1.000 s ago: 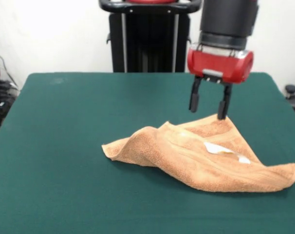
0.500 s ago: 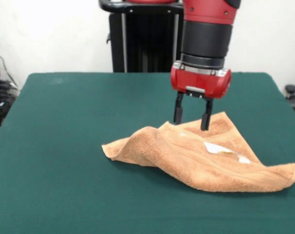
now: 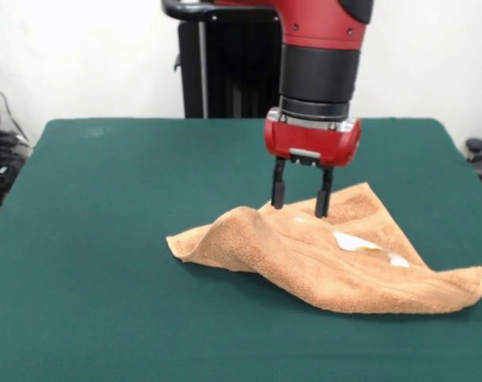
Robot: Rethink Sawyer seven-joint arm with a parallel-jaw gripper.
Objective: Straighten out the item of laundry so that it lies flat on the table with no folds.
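Note:
The orange-tan terry towel (image 3: 328, 251) lies rumpled and folded over on the dark green table (image 3: 106, 239), right of the middle, with a raised ridge at its left part and a small white label (image 3: 354, 242) on top. My gripper (image 3: 300, 204) hangs from the red and black arm above the towel's far upper edge. Its two black fingers (image 3: 278, 189) are spread apart and hold nothing. The tips are well above the cloth's far fold, not touching it.
The robot's black pedestal (image 3: 233, 72) stands behind the table's far edge. Dark equipment and cables (image 3: 1, 159) sit off the table's left side. A small dark object (image 3: 476, 147) shows past the right edge.
The gripper has moved left and a little lower along the towel's far edge, from its far right corner toward the raised fold. The towel has not moved.

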